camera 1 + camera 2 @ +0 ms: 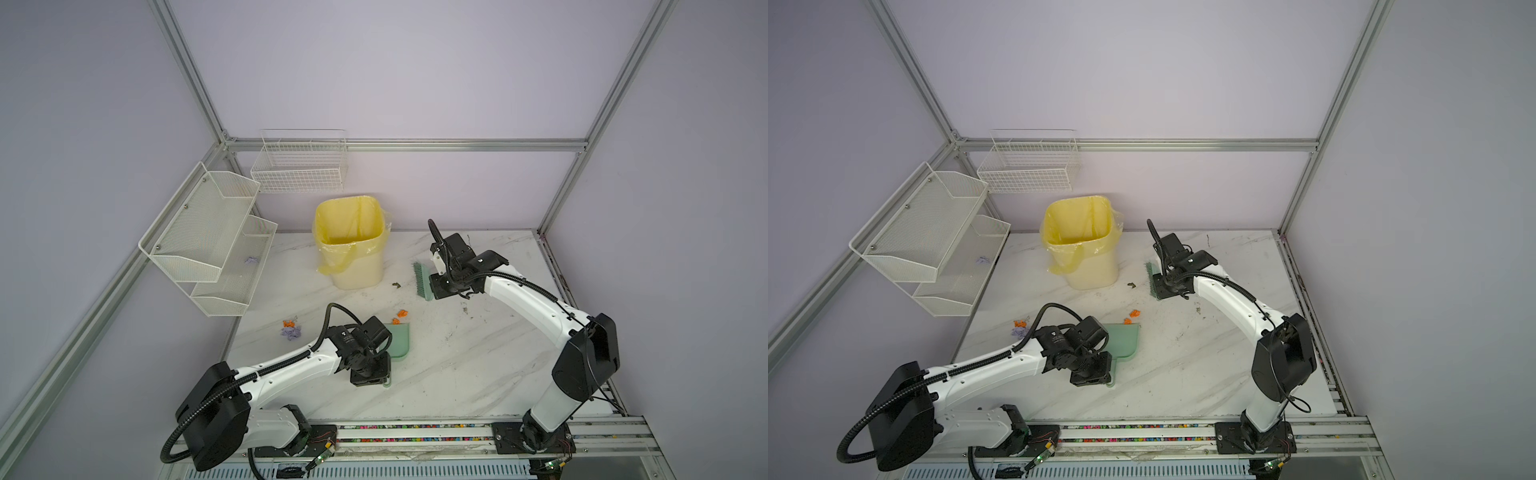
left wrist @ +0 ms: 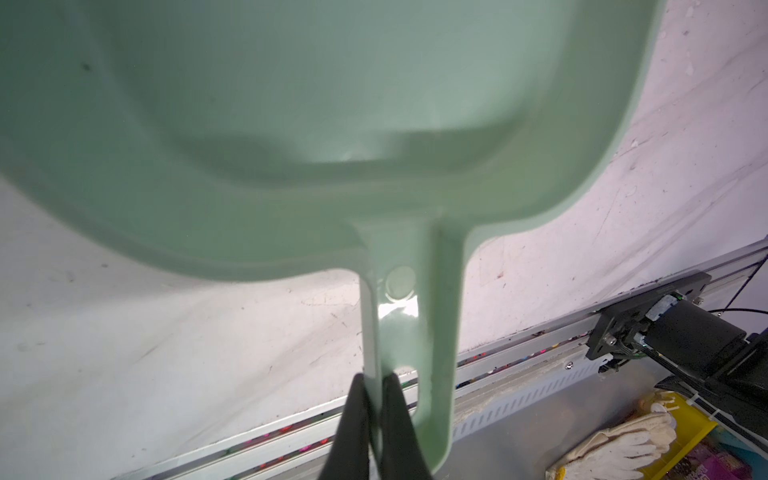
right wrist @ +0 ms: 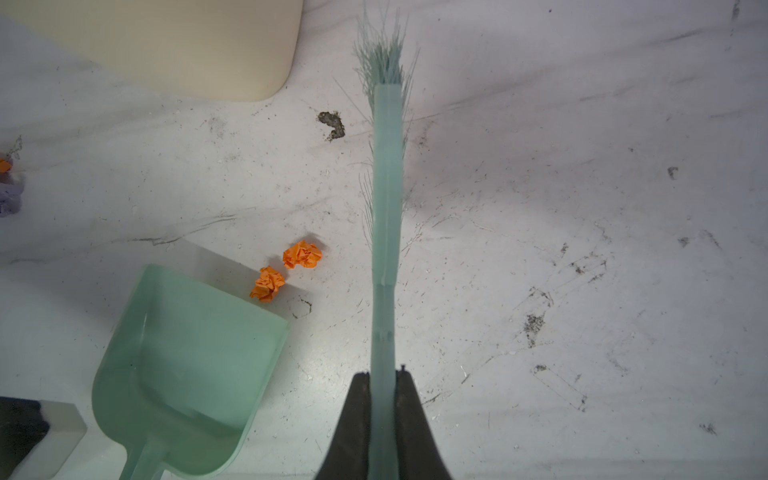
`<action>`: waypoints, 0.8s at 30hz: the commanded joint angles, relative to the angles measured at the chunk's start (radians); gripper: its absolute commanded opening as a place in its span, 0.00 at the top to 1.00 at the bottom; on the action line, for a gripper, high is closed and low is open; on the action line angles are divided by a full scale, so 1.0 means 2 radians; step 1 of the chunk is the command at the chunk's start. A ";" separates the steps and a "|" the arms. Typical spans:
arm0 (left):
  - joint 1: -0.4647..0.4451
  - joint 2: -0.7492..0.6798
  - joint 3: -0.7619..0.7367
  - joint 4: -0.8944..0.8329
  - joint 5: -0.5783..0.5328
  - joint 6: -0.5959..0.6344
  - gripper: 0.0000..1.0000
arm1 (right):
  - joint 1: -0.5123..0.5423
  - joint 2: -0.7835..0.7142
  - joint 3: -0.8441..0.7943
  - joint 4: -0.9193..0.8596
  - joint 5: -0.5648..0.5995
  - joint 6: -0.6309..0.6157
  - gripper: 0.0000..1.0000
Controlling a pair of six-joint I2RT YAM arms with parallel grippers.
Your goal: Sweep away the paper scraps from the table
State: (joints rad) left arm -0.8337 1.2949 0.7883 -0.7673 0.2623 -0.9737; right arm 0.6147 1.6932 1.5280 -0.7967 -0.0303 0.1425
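Two orange paper scraps (image 3: 302, 254), round wads, lie on the desk (image 3: 540, 208) just before the mouth of the green dustpan (image 3: 187, 365), which points at them. The left hand (image 2: 373, 380) clamps its handle (image 2: 442, 324); the right hand (image 3: 383, 376) grips the long brush (image 3: 386, 187) near them.

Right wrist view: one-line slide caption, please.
Right gripper shut on the brush; two orange paper scraps lie at the lip of the green dustpan.

Soft diffuse light falling from above; faint shadows lying on worktop (image 1: 457, 353). Glare flaring on dustpan handle (image 2: 399, 309) just ahead of left claw (image 2: 374, 384); claw itself blurring.
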 commanded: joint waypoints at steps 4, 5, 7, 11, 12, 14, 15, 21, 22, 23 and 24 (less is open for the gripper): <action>-0.003 0.008 -0.019 0.027 0.017 -0.009 1.00 | 0.024 0.018 0.014 0.000 0.013 -0.011 1.00; -0.002 0.010 -0.019 0.027 0.017 -0.009 1.00 | 0.027 0.020 0.015 0.001 0.014 -0.010 1.00; -0.003 0.016 -0.019 0.029 0.020 -0.009 1.00 | 0.032 0.026 0.020 0.003 0.019 -0.011 1.00; -0.003 0.029 -0.018 0.041 0.027 -0.010 1.00 | 0.044 0.035 0.024 0.010 0.031 -0.016 1.00; -0.003 0.032 -0.017 0.046 0.032 -0.010 1.00 | 0.047 0.037 0.026 0.011 0.032 -0.020 1.00; -0.003 0.037 -0.013 0.048 0.035 -0.010 1.00 | 0.053 0.041 0.028 0.012 0.036 -0.023 1.00; -0.003 0.040 -0.013 0.048 0.035 -0.009 1.00 | 0.055 0.042 0.028 0.013 0.037 -0.025 1.00; 0.000 0.049 -0.009 0.049 0.039 -0.006 1.00 | 0.071 0.047 0.024 0.025 0.022 -0.035 1.00; 0.000 0.048 -0.008 0.049 0.039 -0.006 1.00 | 0.073 0.048 0.025 0.024 0.020 -0.036 1.00; 0.000 0.048 -0.007 0.049 0.039 -0.006 1.00 | 0.075 0.050 0.025 0.023 0.019 -0.036 1.00; 0.001 0.048 -0.007 0.049 0.039 -0.006 1.00 | 0.077 0.051 0.025 0.021 0.017 -0.036 1.00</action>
State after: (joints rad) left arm -0.8337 1.3941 0.7872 -0.6933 0.3210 -0.9852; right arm 0.7563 1.7844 1.5578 -0.7666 0.0128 0.0948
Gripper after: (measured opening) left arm 0.049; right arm 0.102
